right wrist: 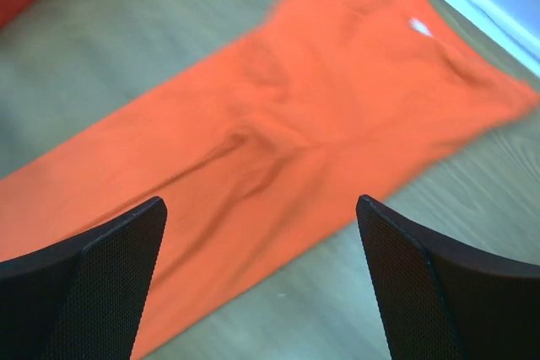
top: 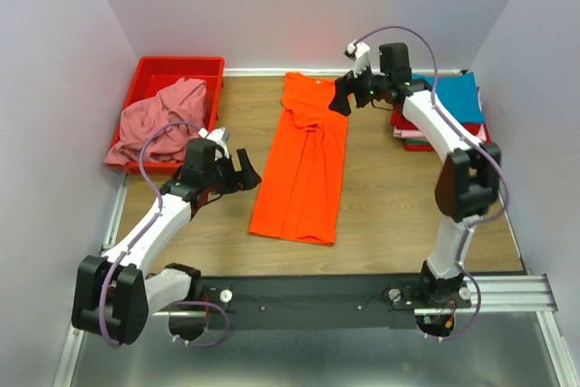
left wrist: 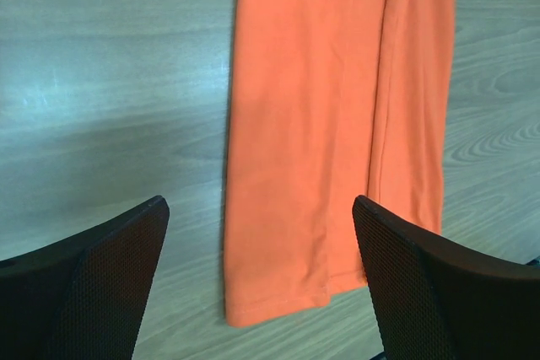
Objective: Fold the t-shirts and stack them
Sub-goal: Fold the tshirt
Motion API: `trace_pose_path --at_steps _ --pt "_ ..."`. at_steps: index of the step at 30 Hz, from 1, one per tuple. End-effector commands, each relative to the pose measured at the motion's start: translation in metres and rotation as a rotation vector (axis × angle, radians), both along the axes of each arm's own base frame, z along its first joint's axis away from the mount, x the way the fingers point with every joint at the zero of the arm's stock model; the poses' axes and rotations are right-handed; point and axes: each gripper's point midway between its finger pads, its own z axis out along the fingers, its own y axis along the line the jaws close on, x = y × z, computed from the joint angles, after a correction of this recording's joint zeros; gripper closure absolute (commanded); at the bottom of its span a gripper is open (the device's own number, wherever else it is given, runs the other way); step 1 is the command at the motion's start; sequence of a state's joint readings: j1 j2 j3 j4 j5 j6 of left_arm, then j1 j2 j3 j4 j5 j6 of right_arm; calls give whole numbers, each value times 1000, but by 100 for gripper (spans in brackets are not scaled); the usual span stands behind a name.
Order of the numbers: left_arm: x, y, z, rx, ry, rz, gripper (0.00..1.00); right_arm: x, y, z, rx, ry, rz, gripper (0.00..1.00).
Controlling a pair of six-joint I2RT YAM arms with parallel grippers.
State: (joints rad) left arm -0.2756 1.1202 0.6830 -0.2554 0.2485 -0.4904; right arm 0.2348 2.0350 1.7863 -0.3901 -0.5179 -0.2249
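1. A bright orange t-shirt [top: 304, 165] lies flat in the middle of a wooden counter [top: 390, 197]. It is folded lengthwise into a long narrow strip, with the collar toward the far wall and the hem toward the robot. Its sides appear tucked over the body, so the lengthwise folds look done and the crosswise ones not yet made.
2. The left gripper [top: 247, 172] hovers just beside the strip's left edge, near the hem. It is spread wide and holds nothing. Its wrist camera looks down on the hem corner, framed by two black fingers [left wrist: 93, 284], which looks like a good place to pinch that end.
3. The right gripper [top: 339, 101] hangs at the far end, beside the collar and right shoulder. It is also spread wide and empty. Its wrist view is blurred but shows the collar end and a white label [right wrist: 419, 27].
4. With one gripper at each end, the arms seem placed to lift one end of the strip over the other.
5. At the far right sits a stack of folded t-shirts [top: 449, 101], teal on top with red and pale pink edges beneath. It is well apart from the orange one and is probably where that shirt will go.
6. At the far left, a red bin [top: 181, 62] holds a crumpled dusty pink t-shirt [top: 161, 120]. The shirt spills over the bin's near rim and is not yet folded.
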Motion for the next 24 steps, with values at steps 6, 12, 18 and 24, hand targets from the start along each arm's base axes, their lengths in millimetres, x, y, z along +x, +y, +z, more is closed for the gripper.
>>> trace_pose_path --at_steps 6,12,18,24 --pt "-38 -21 -9 -181 83 28 10 -186 36 -22 -126 -34 587 0" --pt "-69 -37 -18 -229 145 13 16 -293 38 -71 -258 3 823 0" --pt "-95 -48 -23 -300 229 82 19 -313 32 -89 -285 12 814 0" --pt "-106 -49 -39 -307 308 165 18 -329 32 -99 -297 -2 870 0"
